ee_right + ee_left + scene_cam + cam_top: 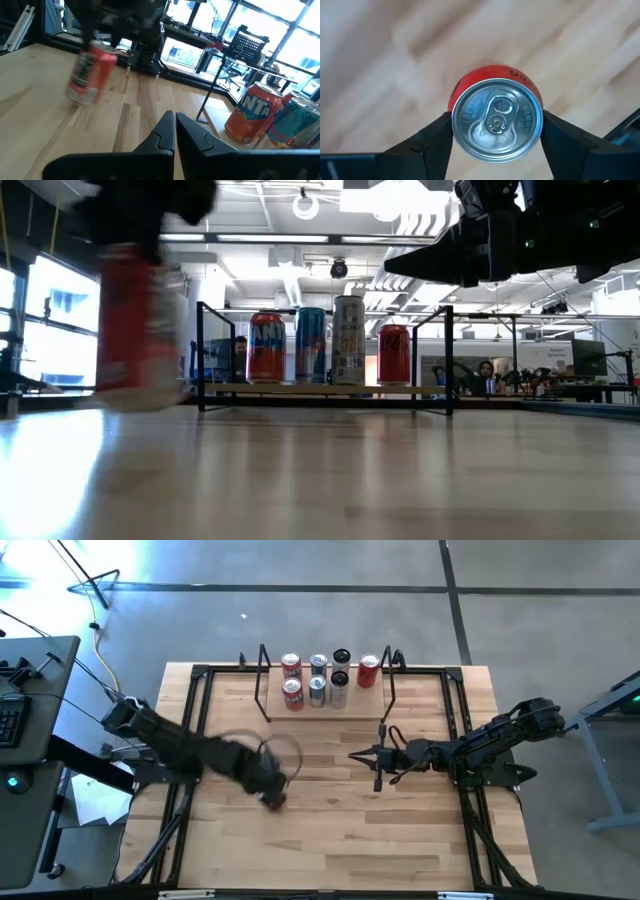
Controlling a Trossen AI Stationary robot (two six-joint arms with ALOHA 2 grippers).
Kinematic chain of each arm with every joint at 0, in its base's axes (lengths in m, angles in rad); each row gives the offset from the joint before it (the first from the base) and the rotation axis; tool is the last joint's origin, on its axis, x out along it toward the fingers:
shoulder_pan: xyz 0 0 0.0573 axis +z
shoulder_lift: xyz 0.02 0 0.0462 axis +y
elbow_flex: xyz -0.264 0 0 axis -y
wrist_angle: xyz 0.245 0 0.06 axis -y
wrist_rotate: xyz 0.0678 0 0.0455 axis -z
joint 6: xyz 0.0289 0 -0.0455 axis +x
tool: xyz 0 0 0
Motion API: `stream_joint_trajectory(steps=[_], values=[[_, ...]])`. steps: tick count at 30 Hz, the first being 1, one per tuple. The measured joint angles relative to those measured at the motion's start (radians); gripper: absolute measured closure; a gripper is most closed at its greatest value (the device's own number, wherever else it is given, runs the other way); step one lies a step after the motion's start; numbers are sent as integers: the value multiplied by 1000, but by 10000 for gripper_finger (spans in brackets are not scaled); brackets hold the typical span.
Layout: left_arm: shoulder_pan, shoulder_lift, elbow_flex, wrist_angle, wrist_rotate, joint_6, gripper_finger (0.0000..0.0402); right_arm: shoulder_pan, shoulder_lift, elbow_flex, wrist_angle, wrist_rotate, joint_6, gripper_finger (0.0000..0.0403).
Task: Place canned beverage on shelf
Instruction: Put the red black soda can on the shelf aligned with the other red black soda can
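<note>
My left gripper is shut on a red can over the middle left of the wooden tabletop. The can also shows, blurred, in the low view and the right wrist view. The shelf, a pale plank between black rod end frames, stands at the table's far edge. It holds several upright cans in two rows, an orange one at the left and a red one at the right. My right gripper is shut and empty near the table's middle, in front of the shelf. My left gripper pinches the red can between its two fingers, which sit on opposite sides of the can's wall just below the top rim. The fingers come from above, pointing down. In the right wrist view the can is slightly tilted; whether its base is clear of the table I cannot tell.
Black rails run along the table's left and right sides. The plank's near right part in front of the red can is bare. People sit in the room behind the table.
</note>
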Motion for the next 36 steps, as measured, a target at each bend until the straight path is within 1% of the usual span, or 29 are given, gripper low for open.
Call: stream_joint_trajectory(steps=[3, 7, 10, 15, 18, 21, 25, 31, 34, 36], values=[[93, -2, 33, 40, -20, 121, 162, 0, 0, 0, -2, 8, 0, 403], [157, 29, 31, 53, 4, 233, 162, 0, 0, 0, -19, 8, 7, 403], [196, 60, 33, 61, 30, 277, 163, 0, 0, 0, -36, 8, 19, 403], [263, 117, 52, 112, 33, 311, 163, 0, 0, 0, -41, 9, 34, 403], [300, 158, 105, 122, 16, 361, 163, 0, 0, 0, -45, 9, 45, 403], [330, 197, 175, 102, -30, 418, 165, 0, 0, 0, -45, 9, 45, 403], [355, 241, 241, 129, -59, 477, 165, 0, 0, 0, -51, 22, 45, 403], [325, 279, 261, 121, -82, 554, 165, 9, 0, 0, -65, 37, 46, 403], [313, 279, 260, 137, -94, 550, 165, 25, 0, 0, -68, 45, 58, 403], [311, 279, 259, 158, -95, 536, 165, 43, 0, 0, -75, 78, 82, 403]])
